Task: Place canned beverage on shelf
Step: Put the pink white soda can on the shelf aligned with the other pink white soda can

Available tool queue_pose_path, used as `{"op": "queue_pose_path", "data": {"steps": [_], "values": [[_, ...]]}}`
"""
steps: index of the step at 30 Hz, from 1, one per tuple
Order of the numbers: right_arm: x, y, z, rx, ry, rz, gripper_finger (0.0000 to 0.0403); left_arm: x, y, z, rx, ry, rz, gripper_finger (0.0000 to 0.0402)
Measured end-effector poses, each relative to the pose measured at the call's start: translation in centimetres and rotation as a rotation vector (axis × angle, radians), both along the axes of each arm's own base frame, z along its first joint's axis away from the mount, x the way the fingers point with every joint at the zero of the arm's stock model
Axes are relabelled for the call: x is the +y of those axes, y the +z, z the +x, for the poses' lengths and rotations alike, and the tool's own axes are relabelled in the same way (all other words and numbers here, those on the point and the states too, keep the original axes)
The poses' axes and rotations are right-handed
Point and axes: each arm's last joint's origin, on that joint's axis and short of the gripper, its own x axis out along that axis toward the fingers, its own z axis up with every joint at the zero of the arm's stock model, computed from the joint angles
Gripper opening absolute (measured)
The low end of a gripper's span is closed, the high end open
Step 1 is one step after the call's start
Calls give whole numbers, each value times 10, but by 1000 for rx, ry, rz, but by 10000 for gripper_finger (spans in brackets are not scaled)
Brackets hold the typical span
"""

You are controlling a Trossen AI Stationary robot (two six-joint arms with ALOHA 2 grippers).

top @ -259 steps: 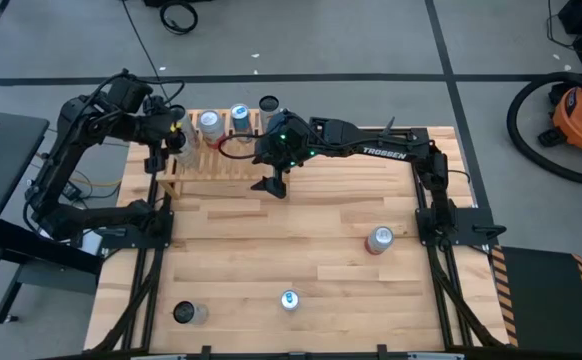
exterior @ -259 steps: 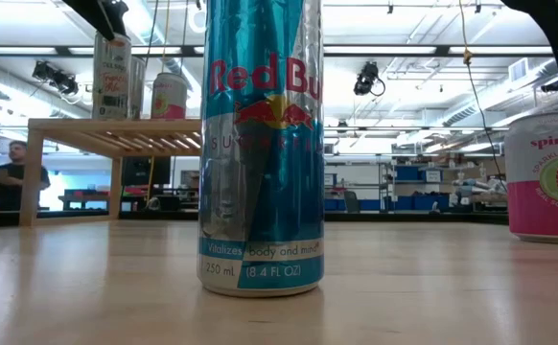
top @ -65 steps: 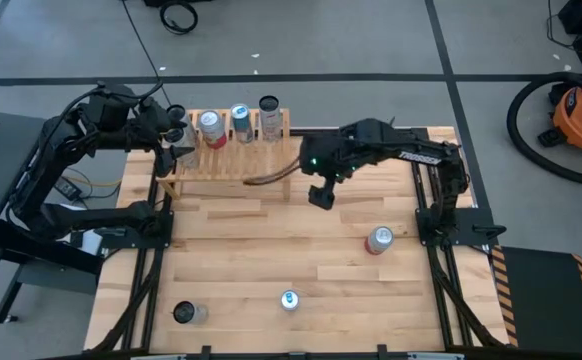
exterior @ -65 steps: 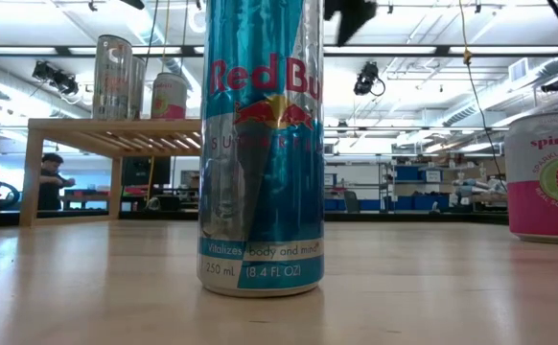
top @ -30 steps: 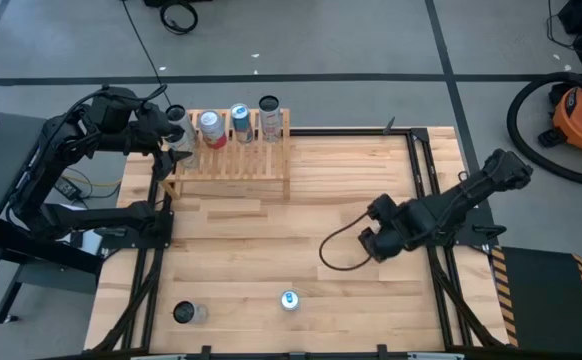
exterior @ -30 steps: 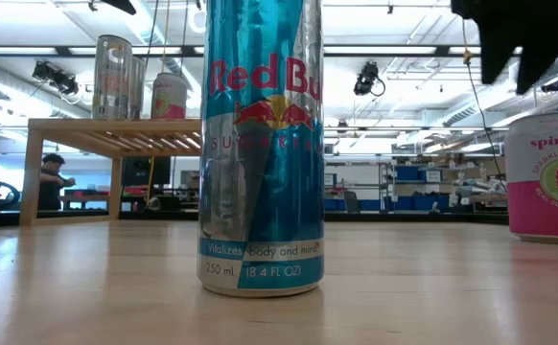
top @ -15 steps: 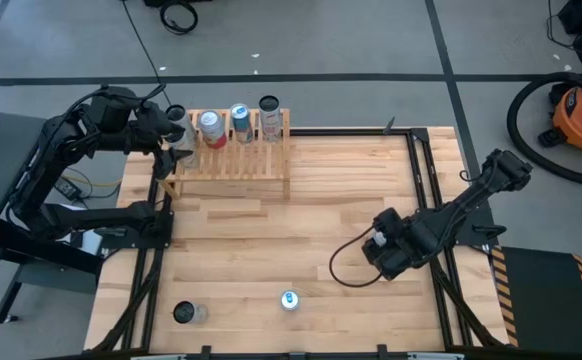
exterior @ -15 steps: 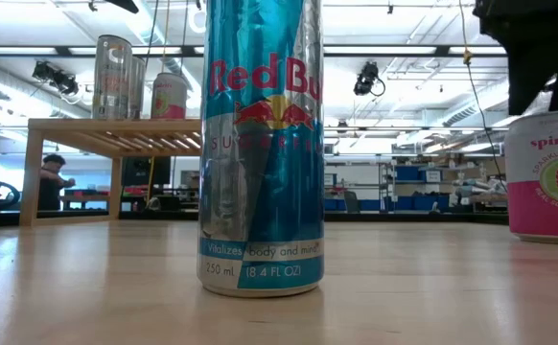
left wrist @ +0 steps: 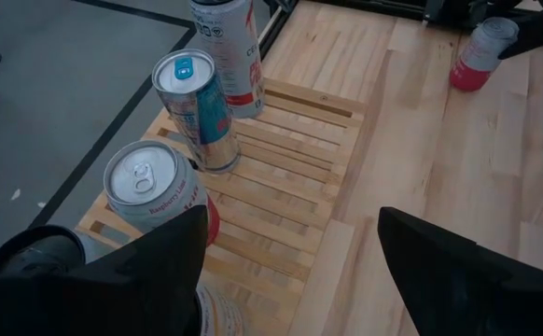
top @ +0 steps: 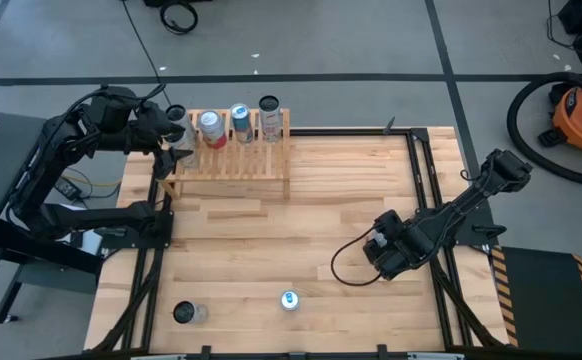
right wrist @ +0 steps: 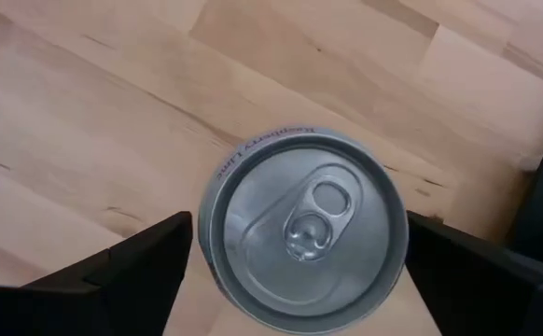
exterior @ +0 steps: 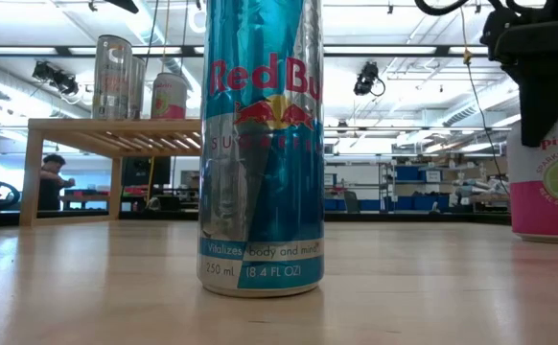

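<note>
A pink-and-white can [right wrist: 301, 245] stands upright on the table's right side [top: 369, 243]. My right gripper [right wrist: 299, 280] is open and points down over it, one finger [right wrist: 122, 275] on each side of the can's top. In the low view one finger [exterior: 540, 120] hangs in front of the can [exterior: 557, 182]. The shelf [top: 233, 165] stands at the far left and carries several upright cans [left wrist: 197, 107]. My left gripper [left wrist: 285, 280] hovers open above the shelf's left end [top: 171, 138] with nothing between its fingers. My right gripper comes at the pink-and-white can from above, fingers pointing down on two opposite sides of its upper wall [right wrist: 397, 233]. The can stands on the table. Whether the fingers touch the wall, I cannot tell.
A blue Red Bull can [top: 289, 299] stands near the table's front edge, filling the middle of the low view [exterior: 263, 144]. A dark-topped can [top: 186, 313] stands at the front left. A black cable [top: 349, 268] loops in the air beside my right gripper.
My right gripper has come down over the pink-and-white can and shifted far to the right and toward the table's near edge, turning widely. Its fingers now reach down past the can's rim. The can has stayed where it was.
</note>
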Motion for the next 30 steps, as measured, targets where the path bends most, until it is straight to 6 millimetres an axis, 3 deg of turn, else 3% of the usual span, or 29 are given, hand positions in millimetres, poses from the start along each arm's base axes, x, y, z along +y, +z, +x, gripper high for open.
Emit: {"op": "queue_pose_path", "data": {"steps": [9, 16, 23, 30], "values": [[1, -1, 0, 4, 12, 13, 298, 0, 0, 0, 0, 1, -1, 316], [-1, 4, 5, 21, 7, 56, 297, 0, 0, 0, -7, 11, -12, 316], [-11, 35, 29, -36, 88, 93, 297, 0, 0, 0, -7, 11, -12, 316], [-39, 72, 55, -116, 174, 75, 297, 0, 0, 0, -6, 11, -13, 316]]}}
